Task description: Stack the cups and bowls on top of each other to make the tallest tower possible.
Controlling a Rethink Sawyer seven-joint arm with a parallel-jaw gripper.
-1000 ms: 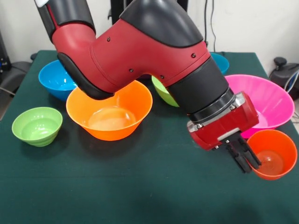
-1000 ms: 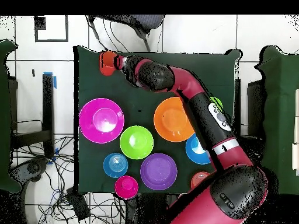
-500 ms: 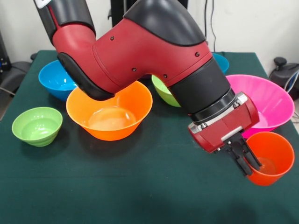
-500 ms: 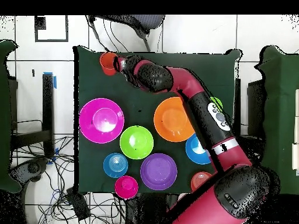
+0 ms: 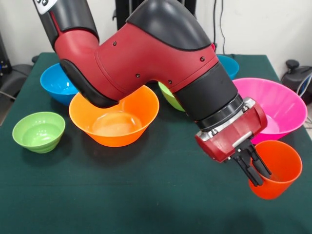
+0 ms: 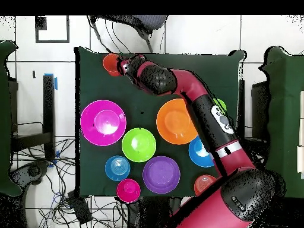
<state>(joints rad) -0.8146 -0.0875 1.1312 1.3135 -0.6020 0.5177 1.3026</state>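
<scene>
Your jaws grip the small orange bowl by its near rim, tilted off the bench; next, carry it onto another bowl.

A dark green cloth covers the table from edge to edge. In the overhead view the floor around it is laid with white tiles. At 12 o'clock from the table stands what looks like an office chair, only partly seen. At 11 o'clock a dark square outline marks the floor, and a short strip of blue tape lies at 10 o'clock, just beside the table's edge. Loose cables tangle at 8 o'clock. In the front view a white wall rises behind the table, with a black cable hanging down it at 1 o'clock.
</scene>
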